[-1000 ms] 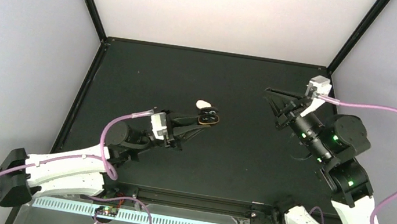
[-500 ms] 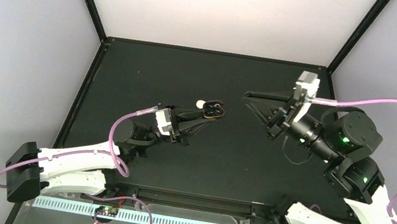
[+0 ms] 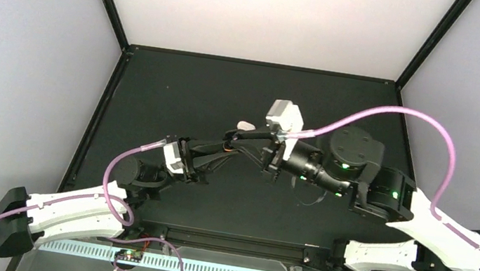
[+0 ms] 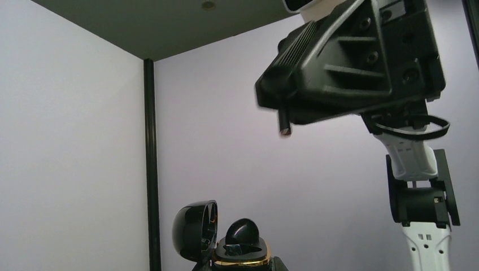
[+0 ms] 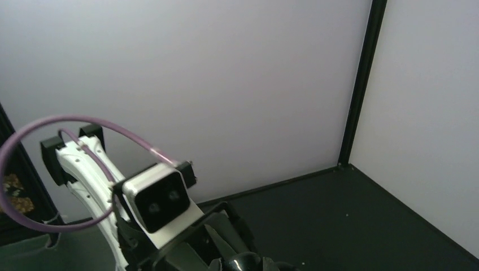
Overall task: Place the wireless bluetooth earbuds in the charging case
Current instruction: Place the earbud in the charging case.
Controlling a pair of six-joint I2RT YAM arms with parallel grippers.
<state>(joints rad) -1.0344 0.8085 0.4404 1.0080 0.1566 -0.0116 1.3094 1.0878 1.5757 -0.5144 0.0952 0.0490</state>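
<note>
Charging case (image 4: 240,258), black, gold-rimmed, lid open, is clamped in left gripper (image 3: 227,149) at mid-frame; right gripper (image 3: 240,135) close alongside, its finger spacing indeterminable.

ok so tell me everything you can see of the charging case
The charging case sits at the bottom of the left wrist view: small, rounded, glossy, looking dark there, with a gold rim on its base. Its lid is hinged open, upright on the left. A dark rounded piece pokes up from the base. It is up in the air, apparently gripped by the left gripper; the contact is out of frame.
</note>
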